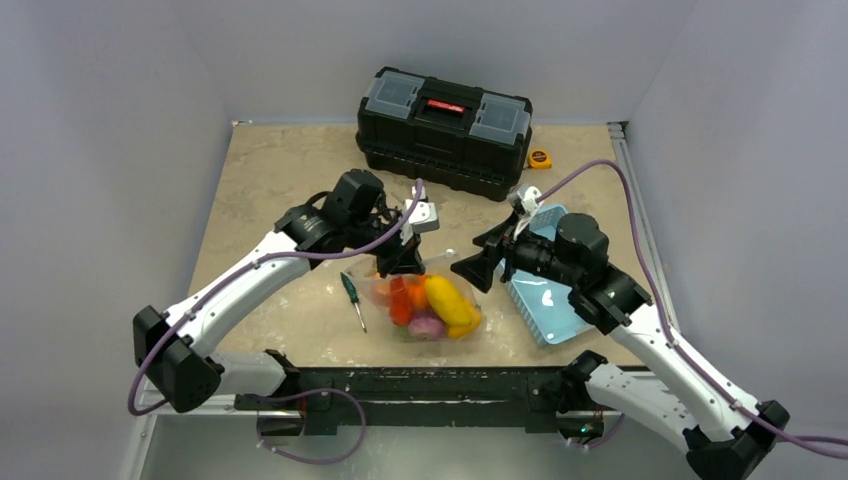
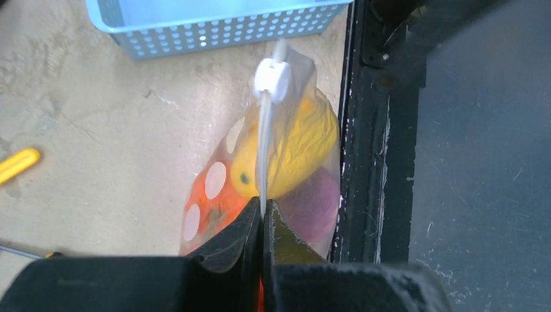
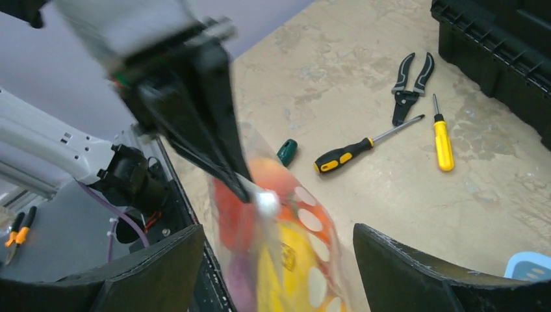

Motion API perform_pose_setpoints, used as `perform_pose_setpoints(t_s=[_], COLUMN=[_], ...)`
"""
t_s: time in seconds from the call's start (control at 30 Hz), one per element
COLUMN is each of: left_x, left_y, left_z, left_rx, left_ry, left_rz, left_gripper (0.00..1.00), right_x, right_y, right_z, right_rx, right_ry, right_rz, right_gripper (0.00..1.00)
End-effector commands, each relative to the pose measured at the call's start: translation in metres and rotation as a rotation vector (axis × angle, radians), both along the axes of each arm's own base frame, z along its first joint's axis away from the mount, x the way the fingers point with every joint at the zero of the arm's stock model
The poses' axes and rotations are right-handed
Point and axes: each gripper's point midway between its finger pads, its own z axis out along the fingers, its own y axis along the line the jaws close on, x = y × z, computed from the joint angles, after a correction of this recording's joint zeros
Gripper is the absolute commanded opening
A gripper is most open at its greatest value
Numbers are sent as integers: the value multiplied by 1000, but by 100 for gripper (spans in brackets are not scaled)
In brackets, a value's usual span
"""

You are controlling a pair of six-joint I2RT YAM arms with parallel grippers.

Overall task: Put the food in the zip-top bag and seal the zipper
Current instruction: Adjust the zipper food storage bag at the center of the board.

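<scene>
the left gripper (image 2: 262,211) is clamping one end of the zipper (image 2: 262,153), holding the zip-top bag (image 2: 214,185) at the near edge of the table (image 1: 270,180); the right gripper (image 3: 276,244), jaws apart, is hovering beside it. the food (image 2: 305,140) is sitting inside, and sealing is looking nearly finished.

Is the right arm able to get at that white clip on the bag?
Probably yes: the right pincer stands open astride the zip-top bag, the white clip just ahead. The left pincer grips the zipper farther along.
</scene>
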Motion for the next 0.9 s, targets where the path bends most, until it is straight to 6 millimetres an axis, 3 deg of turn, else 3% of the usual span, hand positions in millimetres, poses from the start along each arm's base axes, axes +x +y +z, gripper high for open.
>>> perform_pose_setpoints(t_s=[0.0, 0.17, 0.27, 0.37, 0.53, 0.77, 0.87], left_x=[9, 6, 6, 7, 5, 8, 8], left_y=[-10, -15, -15, -15, -17, -16, -15], left_z=[4, 2, 2, 2, 8, 14, 16], left_rx=[-2, -20, -18, -17, -37, -46, -51], left_ry=[25, 57, 54, 50, 58, 31, 1], left_rz=[-11, -32, -29, -24, -26, 6, 19], left_gripper=[0, 0, 0, 0, 0, 0, 0], right_x=[3, -2, -9, -14, -11, -10, -8], right_y=[-12, -9, -4, 1, 11, 29, 32], right_z=[1, 20, 26, 33, 40, 40, 37], right_rx=[-219, -255, -282, -296, -301, -311, -314], right_ry=[3, -70, -160, -246, -312, -301, -273], right_rz=[-94, -21, 77, 166, 227, 338, 351], right_gripper=[88, 90, 81, 65, 58, 37, 36])
